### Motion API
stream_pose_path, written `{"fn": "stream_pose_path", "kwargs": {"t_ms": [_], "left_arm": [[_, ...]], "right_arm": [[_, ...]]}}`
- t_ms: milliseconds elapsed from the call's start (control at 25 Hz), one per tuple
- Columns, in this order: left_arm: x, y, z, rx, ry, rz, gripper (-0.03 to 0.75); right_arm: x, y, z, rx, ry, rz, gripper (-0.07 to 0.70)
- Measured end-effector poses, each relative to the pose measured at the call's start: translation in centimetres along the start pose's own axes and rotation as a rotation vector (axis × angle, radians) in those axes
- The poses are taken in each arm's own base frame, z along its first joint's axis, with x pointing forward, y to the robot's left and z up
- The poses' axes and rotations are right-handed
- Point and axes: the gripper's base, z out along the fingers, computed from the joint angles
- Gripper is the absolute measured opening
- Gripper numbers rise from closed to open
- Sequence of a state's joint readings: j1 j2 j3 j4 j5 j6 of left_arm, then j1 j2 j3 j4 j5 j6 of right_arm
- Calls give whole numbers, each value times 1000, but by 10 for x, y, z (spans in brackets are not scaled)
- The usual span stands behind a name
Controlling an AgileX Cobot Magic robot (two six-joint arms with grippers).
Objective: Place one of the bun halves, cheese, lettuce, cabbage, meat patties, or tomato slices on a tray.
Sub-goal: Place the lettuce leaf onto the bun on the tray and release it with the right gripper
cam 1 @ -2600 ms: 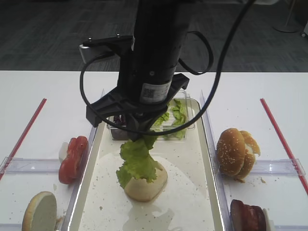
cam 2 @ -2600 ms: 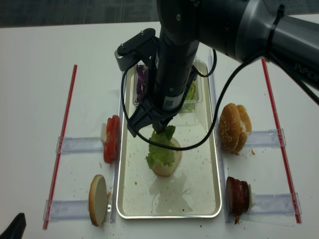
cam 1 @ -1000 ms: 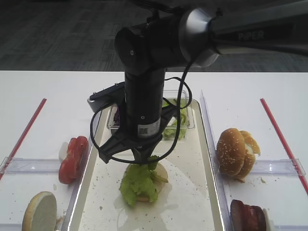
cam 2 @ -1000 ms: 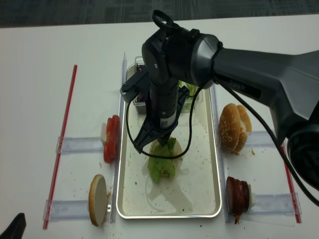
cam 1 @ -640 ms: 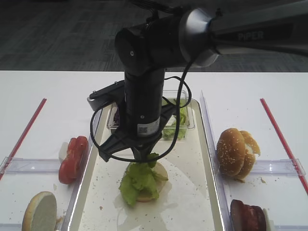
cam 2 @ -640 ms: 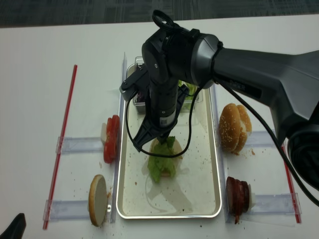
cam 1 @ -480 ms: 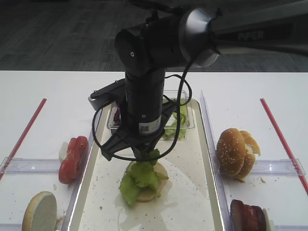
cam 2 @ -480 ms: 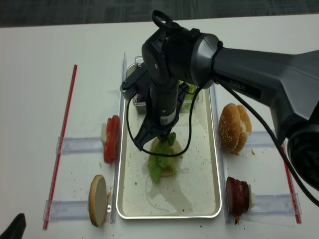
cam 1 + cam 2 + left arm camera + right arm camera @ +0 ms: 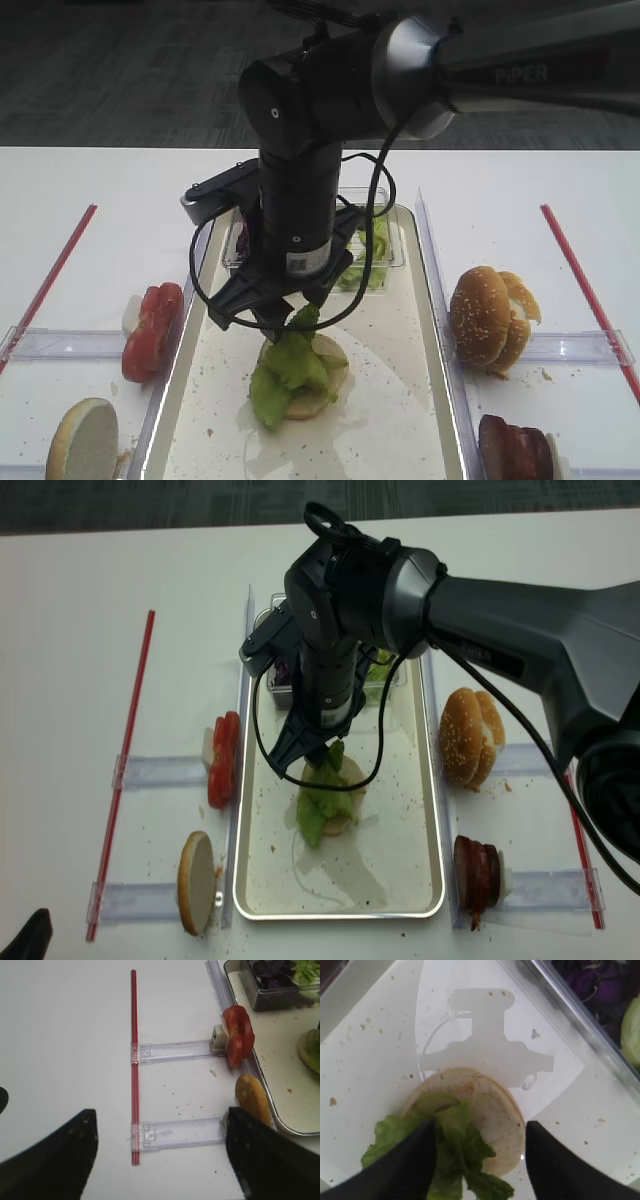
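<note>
While vertical, right gripper [image 9: 477,1157] above lettuce [image 9: 452,1160]

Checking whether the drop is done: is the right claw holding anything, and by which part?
Nothing is held. The right claw stands open over the lettuce, which lies on the bun half in the tray.

**Right arm poised above the tray, left gripper held off to the side**

The right arm reaches in from the right and bends straight down over the tray [image 9: 432,300], wrist vertical. Its gripper [image 9: 479,1157] has its two dark fingers [image 9: 412,1160] parted. The left gripper [image 9: 160,1160] hangs left of the tray, its fingers spread wide, holding nothing.
</note>
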State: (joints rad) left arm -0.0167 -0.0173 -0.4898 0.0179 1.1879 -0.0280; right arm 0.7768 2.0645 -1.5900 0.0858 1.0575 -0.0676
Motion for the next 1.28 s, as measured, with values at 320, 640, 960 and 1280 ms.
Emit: {"fn": "stream_pose_path", "kwargs": {"t_ms": [320,640,960,1280], "left_arm": [[0,0,0,0,0,0,493],[0,0,0,0,0,0,493],[0,0,0,0,0,0,493],[0,0,0,0,0,0,493]], "right_arm": [[0,0,0,0,-4,-6,636],[0,0,0,0,-4,-6,650],[0,0,0,1,0,-9,652],[1,0,0,3,6,-10,654]]}}
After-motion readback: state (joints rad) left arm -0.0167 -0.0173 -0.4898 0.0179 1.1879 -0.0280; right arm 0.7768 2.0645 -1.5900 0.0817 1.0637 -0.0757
